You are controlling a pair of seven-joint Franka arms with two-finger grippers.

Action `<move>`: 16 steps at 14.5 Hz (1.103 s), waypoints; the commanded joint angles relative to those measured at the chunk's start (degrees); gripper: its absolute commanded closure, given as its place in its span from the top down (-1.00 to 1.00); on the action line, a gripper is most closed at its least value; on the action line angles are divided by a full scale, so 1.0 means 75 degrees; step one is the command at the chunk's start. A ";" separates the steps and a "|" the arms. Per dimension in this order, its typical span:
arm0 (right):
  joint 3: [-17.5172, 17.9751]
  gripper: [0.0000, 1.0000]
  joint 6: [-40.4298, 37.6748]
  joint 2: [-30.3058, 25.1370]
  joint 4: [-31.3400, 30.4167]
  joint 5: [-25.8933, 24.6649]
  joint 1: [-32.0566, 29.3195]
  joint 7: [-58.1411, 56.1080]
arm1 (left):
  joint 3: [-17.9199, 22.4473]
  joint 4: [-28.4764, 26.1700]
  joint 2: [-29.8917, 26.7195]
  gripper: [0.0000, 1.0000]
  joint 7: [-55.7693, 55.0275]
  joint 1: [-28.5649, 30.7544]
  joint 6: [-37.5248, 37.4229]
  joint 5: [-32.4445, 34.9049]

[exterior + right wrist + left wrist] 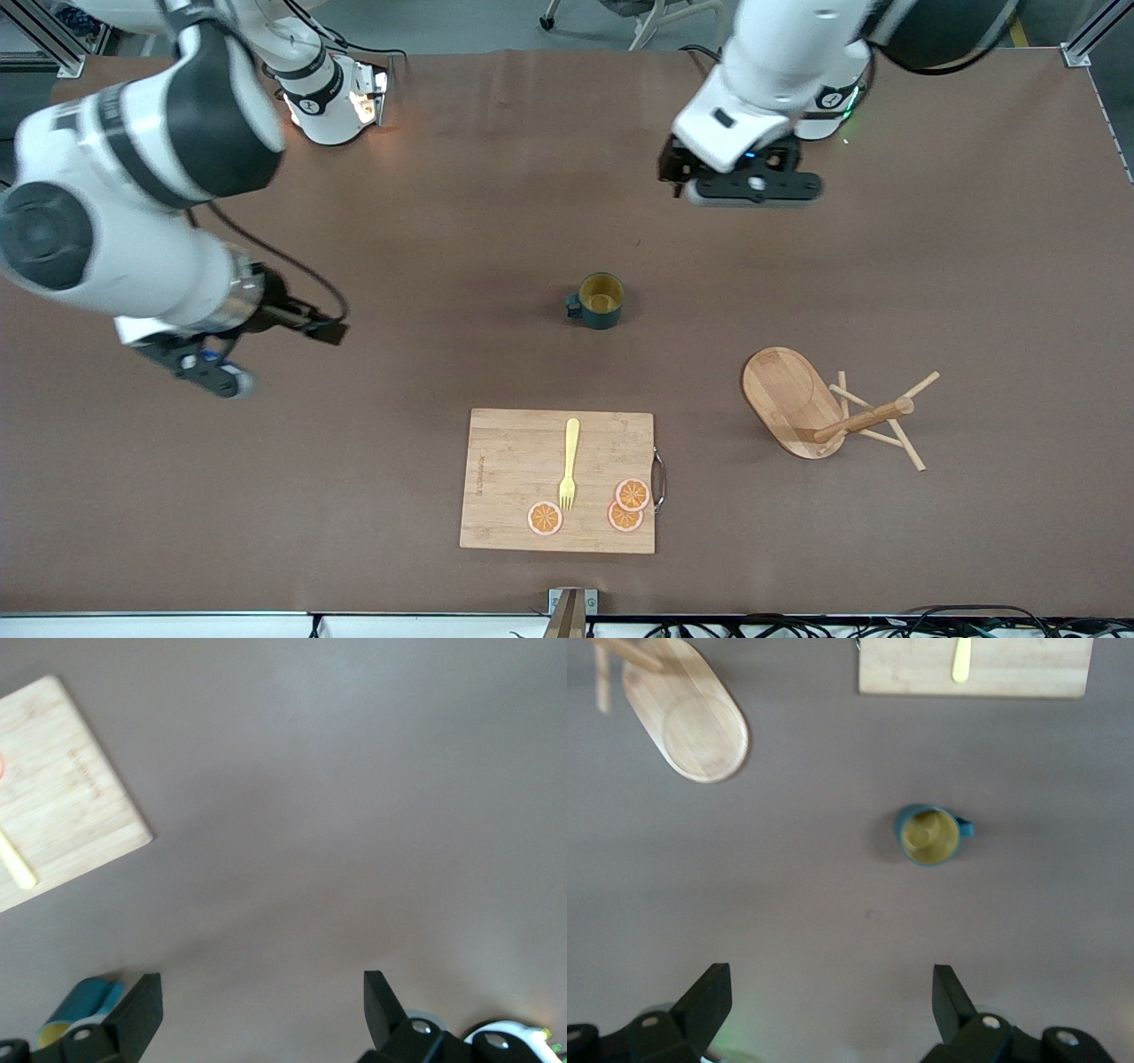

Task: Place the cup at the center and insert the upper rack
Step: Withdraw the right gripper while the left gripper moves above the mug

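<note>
While both grippers hover agape and empty, left gripper (753, 189) at 1 o'clock of cup (601, 300), right gripper (208, 370) at 9, cup stands upright mid-table. Upper rack (819, 409) stands upright at cup's 4 o'clock: likely light, stiff; grasp its post, as pegs look fragile.

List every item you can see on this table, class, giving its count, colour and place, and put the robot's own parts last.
cup: one, dark teal with a mustard-yellow inside, upright near the table's middle.
upper rack: one, light wood, standing upright on its base, toward the left arm's end, nearer the front camera than the cup.
cutting board: one, light bamboo, nearest the front camera.
fork: one, yellow, on the board.
orange slices: three, orange, on the board by the fork's tines.
table: one, brown.
left gripper: one, black, jaws open over bare table.
right gripper: one, black, jaws open over bare table.
</note>
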 commanded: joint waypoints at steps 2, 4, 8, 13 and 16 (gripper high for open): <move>-0.0028 1.00 -0.0396 -0.0362 -0.0345 -0.0477 -0.1055 -0.2050 | 0.0037 0.0073 0.0723 1.00 -0.1830 -0.0965 0.0575 0.0417; -0.0075 1.00 -0.0396 -0.0490 -0.0345 -0.0631 -0.1453 -0.3000 | 0.0037 -0.0078 0.0889 1.00 -0.2653 -0.1470 0.0963 0.0630; -0.0052 1.00 -0.0175 -0.1016 -0.0613 -0.0561 -0.2110 -0.3390 | 0.0072 -0.0114 0.1497 1.00 -0.4540 -0.2419 0.1338 0.1073; 0.0414 1.00 0.0633 -0.1732 -0.1316 -0.0572 -0.2742 -0.4504 | 0.0060 -0.0477 0.1943 1.00 -0.5867 -0.3147 0.2147 0.1743; 0.0967 1.00 0.1336 -0.2211 -0.2088 -0.0700 -0.3154 -0.4587 | 0.0060 -0.0956 0.2142 1.00 -0.6381 -0.3487 0.2708 0.2117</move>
